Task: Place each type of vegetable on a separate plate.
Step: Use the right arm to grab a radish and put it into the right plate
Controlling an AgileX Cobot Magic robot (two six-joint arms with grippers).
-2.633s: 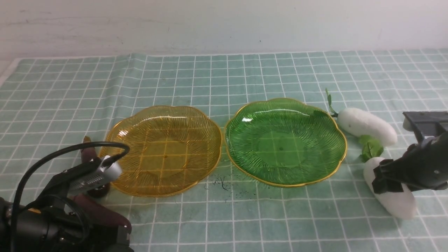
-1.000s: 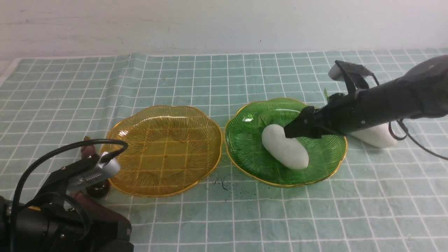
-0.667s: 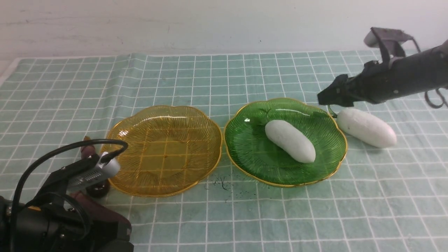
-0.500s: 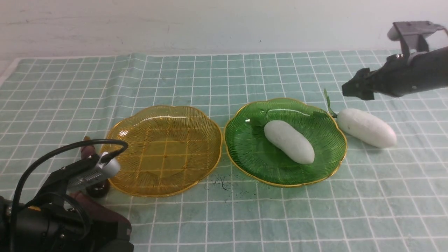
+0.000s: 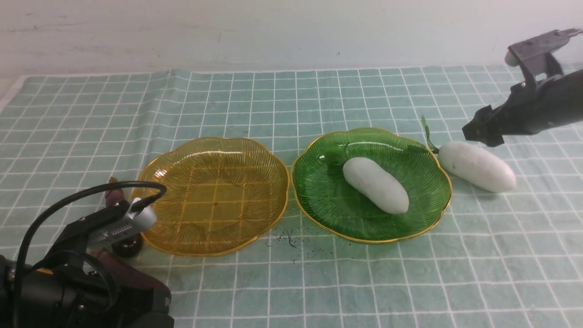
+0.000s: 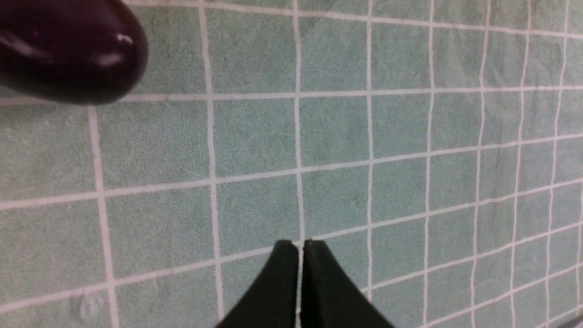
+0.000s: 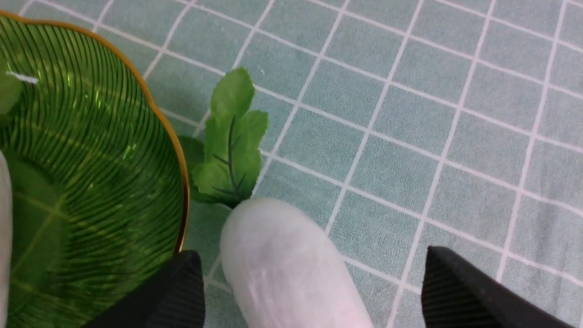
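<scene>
White and matte, radish (image 5: 477,166) off its plate: lying on the table (image 5: 291,282) just right of the green plate (image 5: 314,191), leaf end almost at the gold rim. Long axis slanted, from the leaf (image 7: 230,146) at far-left down to the blunt end at near-right. Inside the green plate, other radish (image 5: 375,184), slanted much the same way.

Close by, right hand (image 5: 480,131): above the radish and a little to its far right, raised off the table, touching nothing. Spread wide, nothing between the fingers (image 7: 177,291). In the wrist view, one finger on each side of the white body, so set roughly across the long axis. Judged next: straight down over the middle of the body, clear of the leaf, then a close across the short width, with little turning of the wrist likely needed. Plainly the nearer arm for this one.

Well apart at the near-left corner, left hand (image 6: 298,255): low over the table, pressed together, empty. Near it on the table, eggplant (image 6: 68,50), outside the amber plate (image 5: 214,150), itself bare so far.
</scene>
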